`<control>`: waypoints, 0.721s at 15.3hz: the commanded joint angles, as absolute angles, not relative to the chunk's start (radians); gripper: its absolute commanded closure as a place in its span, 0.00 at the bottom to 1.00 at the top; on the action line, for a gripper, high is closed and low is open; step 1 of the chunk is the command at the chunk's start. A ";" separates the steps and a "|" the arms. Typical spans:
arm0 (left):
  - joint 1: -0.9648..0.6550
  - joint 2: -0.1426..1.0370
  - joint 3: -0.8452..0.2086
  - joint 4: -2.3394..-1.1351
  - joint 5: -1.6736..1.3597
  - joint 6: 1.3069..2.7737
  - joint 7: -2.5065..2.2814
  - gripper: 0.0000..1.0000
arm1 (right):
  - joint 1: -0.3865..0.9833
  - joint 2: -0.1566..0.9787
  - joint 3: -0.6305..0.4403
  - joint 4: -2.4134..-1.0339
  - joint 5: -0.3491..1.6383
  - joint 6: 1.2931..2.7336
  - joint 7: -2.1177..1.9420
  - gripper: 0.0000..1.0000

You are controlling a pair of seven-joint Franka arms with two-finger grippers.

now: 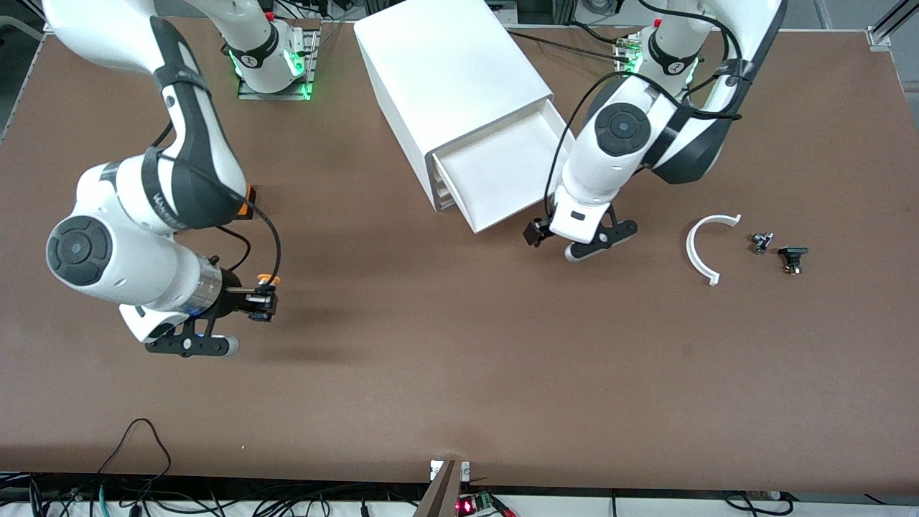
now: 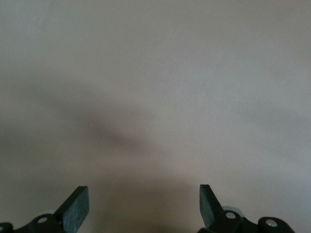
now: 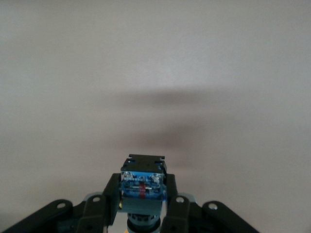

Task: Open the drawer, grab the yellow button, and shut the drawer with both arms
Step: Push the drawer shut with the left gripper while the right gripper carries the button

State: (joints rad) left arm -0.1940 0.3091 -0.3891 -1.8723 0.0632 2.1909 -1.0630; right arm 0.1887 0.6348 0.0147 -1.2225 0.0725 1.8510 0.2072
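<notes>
The white cabinet (image 1: 445, 79) stands at the back of the table with one drawer (image 1: 502, 169) pulled out; the tray's inside shows nothing in it. My right gripper (image 1: 263, 300) hangs over bare table toward the right arm's end, shut on the button (image 1: 268, 279); its orange cap shows in the front view. In the right wrist view the gripper (image 3: 142, 201) clamps the button's blue and black body (image 3: 142, 184). My left gripper (image 1: 537, 233) is high beside the drawer's front corner. It is open and empty, with only table between its fingers (image 2: 77, 206).
A white curved strip (image 1: 702, 250) and two small dark parts (image 1: 761, 242) (image 1: 792, 257) lie toward the left arm's end. An orange cube (image 1: 249, 202) peeks out from under the right arm. Cables hang at the table's front edge.
</notes>
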 commanded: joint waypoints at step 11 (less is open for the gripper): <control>-0.187 0.259 -0.546 -1.933 -0.058 2.063 -1.104 0.00 | 0.078 0.733 0.026 -1.488 0.040 2.252 -0.063 1.00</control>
